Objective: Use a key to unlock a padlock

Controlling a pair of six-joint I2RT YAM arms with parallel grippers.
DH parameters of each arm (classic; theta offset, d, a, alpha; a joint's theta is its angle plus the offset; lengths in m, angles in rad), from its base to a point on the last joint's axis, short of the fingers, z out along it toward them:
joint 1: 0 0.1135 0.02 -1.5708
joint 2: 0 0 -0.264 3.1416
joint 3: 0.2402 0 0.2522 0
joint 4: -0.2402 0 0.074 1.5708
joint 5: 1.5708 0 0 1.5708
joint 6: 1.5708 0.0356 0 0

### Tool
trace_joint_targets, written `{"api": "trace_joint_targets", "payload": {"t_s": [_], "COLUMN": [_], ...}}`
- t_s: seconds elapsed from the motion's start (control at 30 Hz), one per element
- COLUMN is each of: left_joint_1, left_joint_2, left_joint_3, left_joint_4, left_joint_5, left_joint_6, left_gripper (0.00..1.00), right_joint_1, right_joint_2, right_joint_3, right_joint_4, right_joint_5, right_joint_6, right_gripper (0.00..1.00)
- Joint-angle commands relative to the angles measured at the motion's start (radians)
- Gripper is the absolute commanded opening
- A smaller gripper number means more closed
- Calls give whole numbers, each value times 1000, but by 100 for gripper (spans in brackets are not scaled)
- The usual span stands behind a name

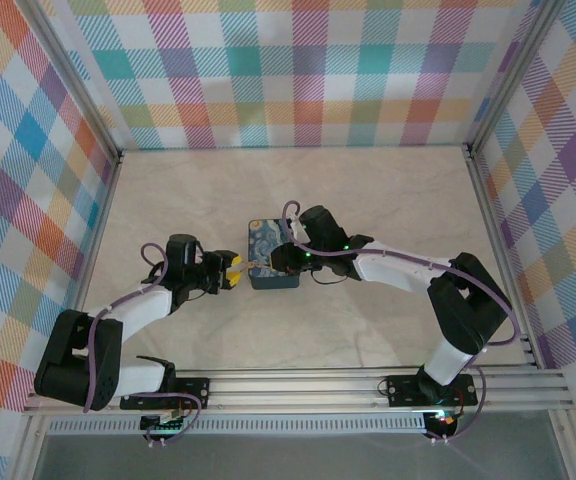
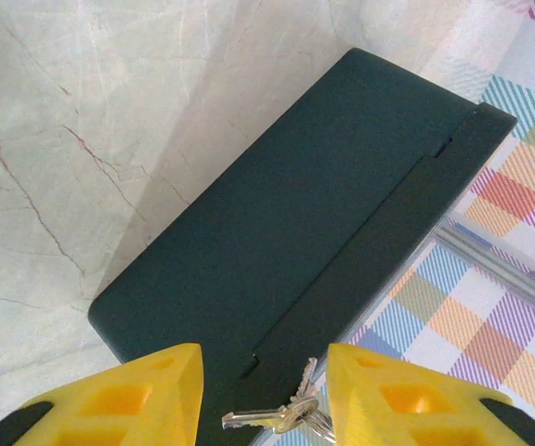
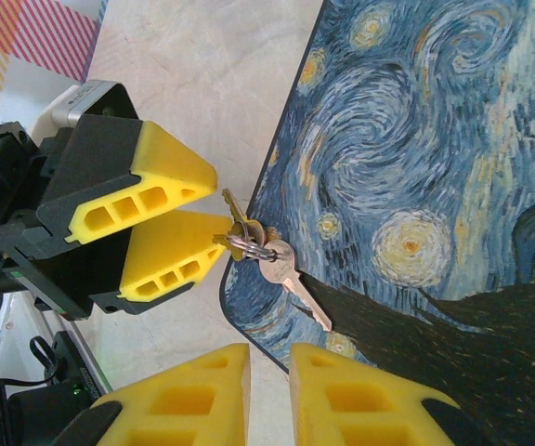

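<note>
Right wrist view showed the left gripper [image 3: 214, 216] closing on one key [image 3: 232, 218] by the box [image 3: 416, 186] edge, while another key [image 3: 297, 286] lay slanting on the box just ahead of the nearly shut, empty right gripper [image 3: 267, 372].

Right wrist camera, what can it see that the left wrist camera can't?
The right wrist view shows the swirly painted top of the box, a key lying on it from a ring, and the left gripper closing on another key on that ring, plus the right gripper, its yellow tips nearly together. The left wrist view shows the box's plain dark side and the checked wall. Both show the keys, the box, the left gripper's yellow tips and the marble table.
</note>
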Motion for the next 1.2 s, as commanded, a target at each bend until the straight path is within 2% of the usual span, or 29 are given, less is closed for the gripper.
{"api": "trace_joint_targets", "payload": {"t_s": [0.0,0.17,0.6,0.87,1.0,1.17], "left_joint_1": [-27,-38,-46,-46,-46,-46], "left_joint_2": [12,16,-5,-48,-70,-87], "left_joint_3": [21,20,31,79,116,199], "left_joint_4": [44,46,-3,-139,-228,-379], "left_joint_5": [4,-8,-28,-48,-56,-43], "left_joint_6": [-16,-25,-14,60,117,229], "left_gripper": [37,34,14,1,0,0], "right_joint_1": [7,7,7,7,13,43], "right_joint_2": [4,4,3,-2,-11,-42], "right_joint_3": [-5,-12,-25,-30,-29,-13], "right_joint_4": [22,26,34,36,36,35], "right_joint_5": [-15,-15,-15,-18,-40,-100], "right_joint_6": [4,4,4,2,-24,-125], "right_gripper": [19,19,19,19,20,25]}}
